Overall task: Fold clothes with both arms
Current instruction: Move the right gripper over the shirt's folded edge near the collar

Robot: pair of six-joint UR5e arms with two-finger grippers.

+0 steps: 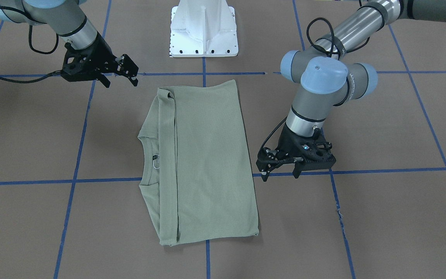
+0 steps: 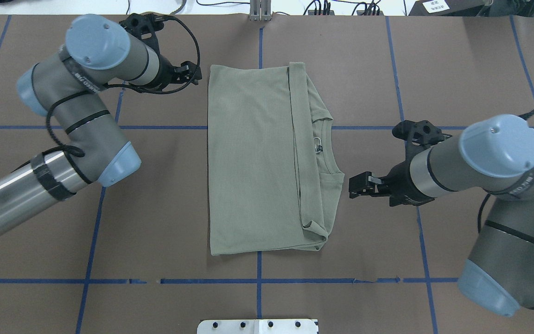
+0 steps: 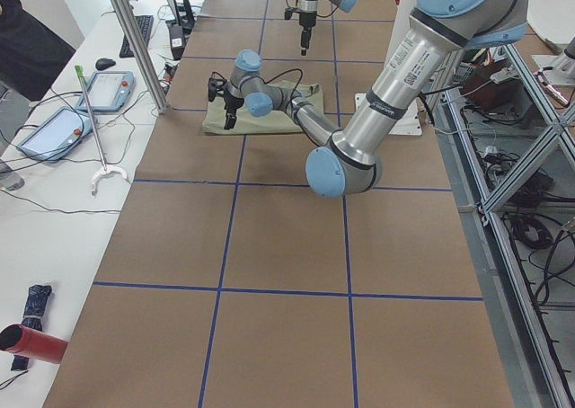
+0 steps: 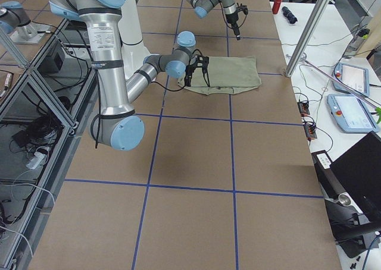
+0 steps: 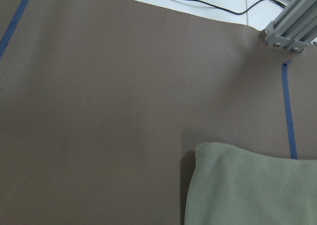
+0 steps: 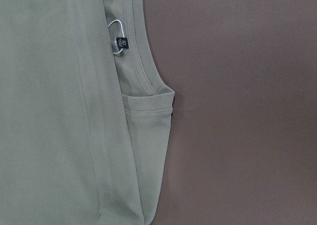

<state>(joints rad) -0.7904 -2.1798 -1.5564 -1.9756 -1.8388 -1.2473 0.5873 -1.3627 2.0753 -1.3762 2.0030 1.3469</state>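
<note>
The sage-green shirt (image 2: 257, 157) lies flat in the middle of the table, folded into a tall rectangle (image 1: 207, 155). Its collar with the black neck label (image 6: 120, 43) and white string tag (image 6: 115, 24) shows along one long edge. My left gripper (image 2: 197, 73) hovers open and empty just off the shirt's far corner on my left (image 1: 281, 176); that corner shows in the left wrist view (image 5: 247, 190). My right gripper (image 2: 351, 186) is open and empty, beside the collar edge, apart from the cloth (image 1: 120, 83). The right wrist view looks down on the collar side of the shirt (image 6: 49, 111).
The white pedestal base (image 1: 203, 31) stands at the robot's edge of the table. Blue tape lines (image 2: 155, 127) grid the brown surface. An aluminium post (image 5: 292, 24) stands at the far edge. Side benches hold tablets (image 3: 54, 129) and cables.
</note>
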